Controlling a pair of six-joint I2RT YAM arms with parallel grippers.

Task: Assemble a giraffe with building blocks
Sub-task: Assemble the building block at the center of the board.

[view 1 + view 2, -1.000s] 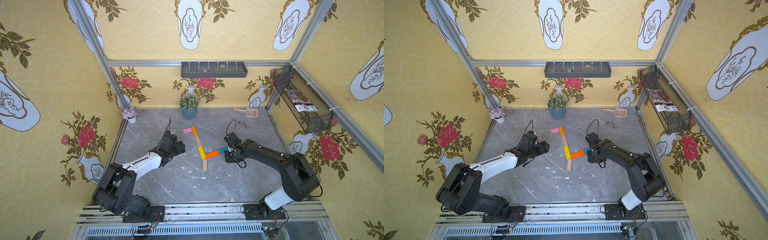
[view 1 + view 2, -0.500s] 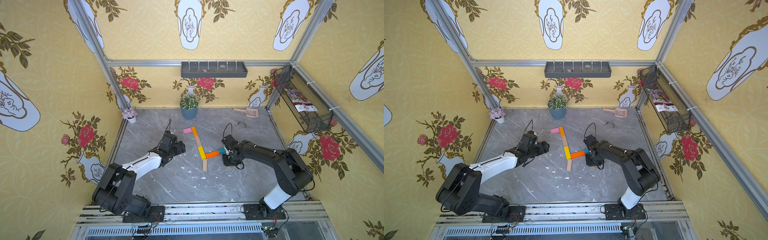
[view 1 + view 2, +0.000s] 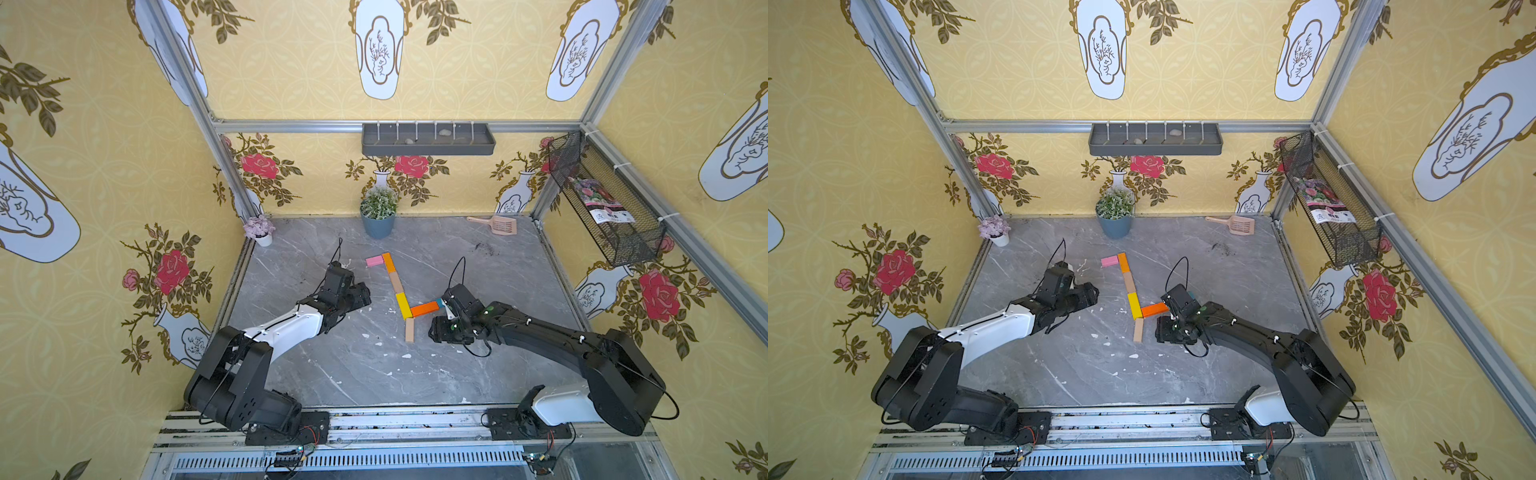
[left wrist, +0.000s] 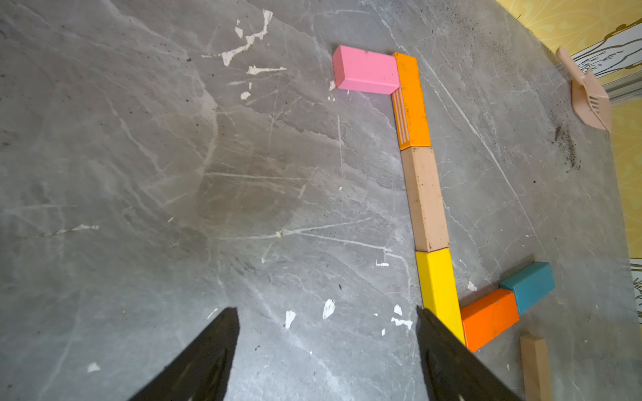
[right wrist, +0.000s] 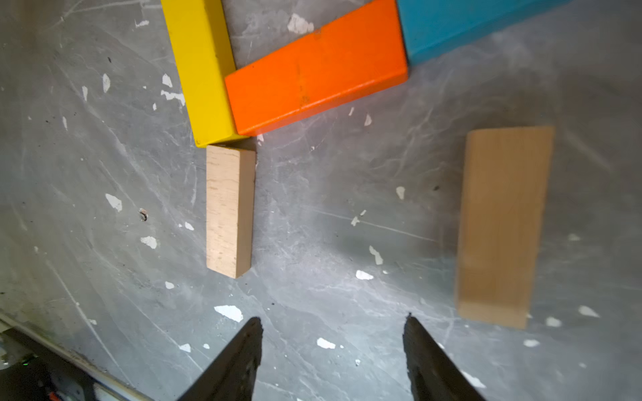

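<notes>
The giraffe lies flat on the grey table (image 3: 353, 365): pink head (image 3: 375, 260), orange block (image 3: 388, 262), tan block (image 3: 395, 282), yellow block (image 3: 403, 305), orange body block (image 3: 424, 308), blue block (image 4: 528, 286) and a tan leg (image 3: 409, 329) below the yellow end. A second tan block (image 5: 503, 225) lies loose below the blue end, just beside one finger of my right gripper (image 5: 333, 317). That gripper is open and holds nothing. My left gripper (image 4: 326, 312) is open and empty, left of the neck.
At the back wall stand a blue plant pot (image 3: 377, 224), a small white flower pot (image 3: 259, 230) and a peach scoop (image 3: 498, 224). A wire basket (image 3: 602, 199) hangs on the right wall. A grey shelf (image 3: 428, 139) is mounted on the back wall.
My right gripper has opened, let go of the tan block below the blue one, and drawn back toward the front. The left arm has not moved.
</notes>
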